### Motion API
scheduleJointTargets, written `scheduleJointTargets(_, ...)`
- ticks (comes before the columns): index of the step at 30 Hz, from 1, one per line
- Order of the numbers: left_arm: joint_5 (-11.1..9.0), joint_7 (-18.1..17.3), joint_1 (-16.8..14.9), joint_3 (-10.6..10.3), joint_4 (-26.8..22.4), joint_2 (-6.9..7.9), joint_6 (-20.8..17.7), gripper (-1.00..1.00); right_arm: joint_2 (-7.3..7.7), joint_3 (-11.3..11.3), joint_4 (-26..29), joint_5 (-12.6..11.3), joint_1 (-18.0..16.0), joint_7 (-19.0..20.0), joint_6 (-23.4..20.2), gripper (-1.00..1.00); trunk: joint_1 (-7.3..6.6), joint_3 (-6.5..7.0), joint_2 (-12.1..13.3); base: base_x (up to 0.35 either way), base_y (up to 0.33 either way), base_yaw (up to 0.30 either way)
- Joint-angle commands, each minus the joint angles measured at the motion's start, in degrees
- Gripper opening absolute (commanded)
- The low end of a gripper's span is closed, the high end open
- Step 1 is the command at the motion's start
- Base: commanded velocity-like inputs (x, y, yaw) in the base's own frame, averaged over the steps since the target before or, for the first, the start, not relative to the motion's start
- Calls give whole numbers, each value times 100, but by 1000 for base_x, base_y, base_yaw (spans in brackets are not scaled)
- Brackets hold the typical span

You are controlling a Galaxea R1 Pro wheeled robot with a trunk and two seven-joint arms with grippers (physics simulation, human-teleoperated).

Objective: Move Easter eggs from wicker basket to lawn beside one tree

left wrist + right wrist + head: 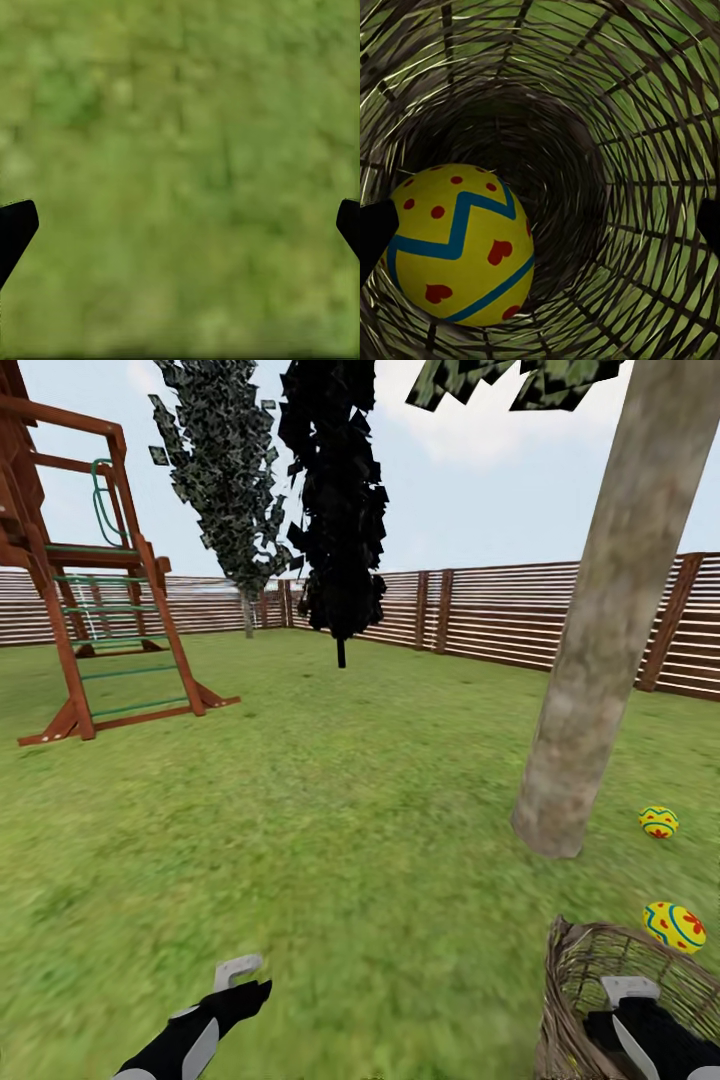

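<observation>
The tree [600, 650] with the pale trunk rises from the lawn [350, 810] at the right. Two Easter eggs lie on the grass beside it, one [658, 821] close to the trunk's foot and one [673, 926] just behind the wicker basket [578, 965]. My right gripper [630, 1000] reaches down inside the basket. In the right wrist view a third egg [461, 244] rests at the bottom of the woven wall [645, 112], beside one finger of the open right gripper [540, 225] and untouched. My left gripper [243, 980] hangs open over bare grass [180, 150], its opening [180, 225] holding nothing.
A wooden playset [90, 610] with a ladder stands at the far left. A brown slat fence [500, 610] rings the yard. A black-leaved tree [340, 510] and a dark mottled tree [225, 480] stand at the back. Open grass stretches across the middle.
</observation>
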State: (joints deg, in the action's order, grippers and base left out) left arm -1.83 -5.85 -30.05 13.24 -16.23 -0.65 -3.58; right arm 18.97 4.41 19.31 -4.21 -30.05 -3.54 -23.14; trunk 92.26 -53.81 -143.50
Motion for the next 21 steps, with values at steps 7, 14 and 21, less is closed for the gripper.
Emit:
scheduleJointTargets(7, -26, -31, -1, 40, -11, -6, -35, 100, 3, 51, 11, -39, -1, -33, -33, 100, 4, -51, -6, 1, 0, 0)
scheduleJointTargets(14, -19, -31, -1, 46, -11, -6, -43, 100, 2, 46, 11, -36, -1, -33, -33, 100, 4, -51, -6, 241, 0, 0)
scheduleJointTargets(21, -25, -31, -1, 47, 2, -22, -30, 100, 4, 43, 11, -36, -1, -33, -27, 100, 4, -51, -6, 103, 0, 0)
